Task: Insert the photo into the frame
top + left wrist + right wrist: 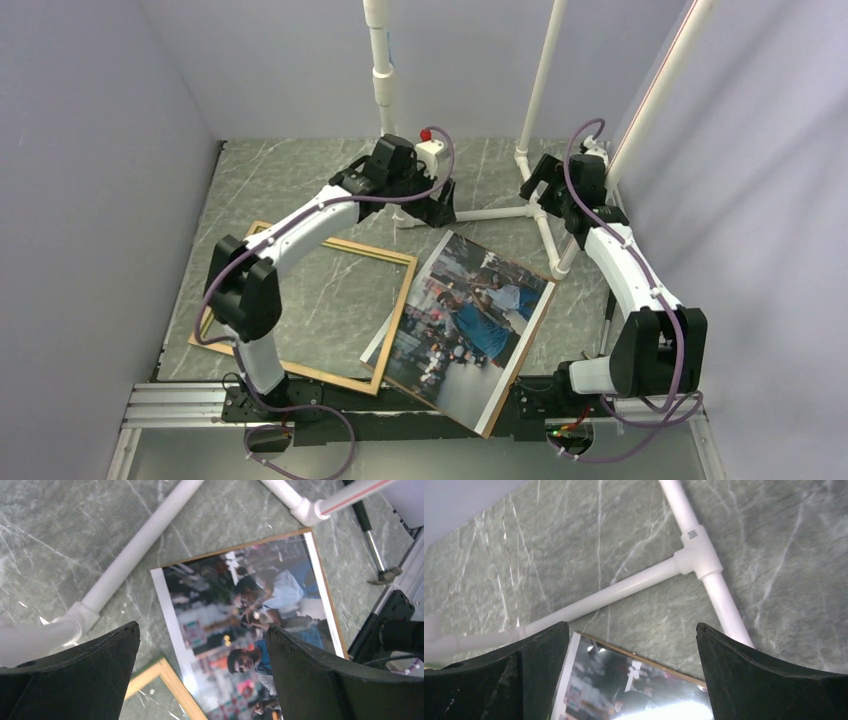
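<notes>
**Grippers spread wide, photo still outside the frame**

Left gripper hangs with its jaws wide apart and nothing between them, above the far end of the photo, close to the white pipe stand. The right gripper is also spread wide and holds nothing. It sits at the far right of the table, beside the pipes, and its wrist view looks down on a pipe junction and the photo's far edge.

The photo lies face up on the table at centre right, turned at an angle, with the man in the blue shirt near its middle. A thin brown edge shows along its far and right sides, as if a board lies under it.

The frame lies flat to the left with its light wood face up and bare table showing through its opening. The photo's near-left corner lies under the frame's right rail, and the rest of the print is outside the frame.
</notes>
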You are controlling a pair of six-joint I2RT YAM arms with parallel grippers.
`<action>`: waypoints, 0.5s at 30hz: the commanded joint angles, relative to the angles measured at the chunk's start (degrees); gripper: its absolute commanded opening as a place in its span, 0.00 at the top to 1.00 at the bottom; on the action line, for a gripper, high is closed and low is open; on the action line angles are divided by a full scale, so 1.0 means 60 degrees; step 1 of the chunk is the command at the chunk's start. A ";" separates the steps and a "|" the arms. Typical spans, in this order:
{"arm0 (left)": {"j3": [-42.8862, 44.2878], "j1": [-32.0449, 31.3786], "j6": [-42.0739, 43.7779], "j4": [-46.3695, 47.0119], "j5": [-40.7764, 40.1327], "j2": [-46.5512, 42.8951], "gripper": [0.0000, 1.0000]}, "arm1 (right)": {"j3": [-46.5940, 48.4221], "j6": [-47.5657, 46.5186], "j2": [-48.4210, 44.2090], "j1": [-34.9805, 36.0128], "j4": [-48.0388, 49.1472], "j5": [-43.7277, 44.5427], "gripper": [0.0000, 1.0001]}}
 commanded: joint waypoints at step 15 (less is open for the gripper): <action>-0.4218 -0.0791 -0.2357 -0.0340 -0.4815 -0.5540 0.01 | 0.0503 -0.0855 0.0365 0.2542 0.0171 -0.1373 0.00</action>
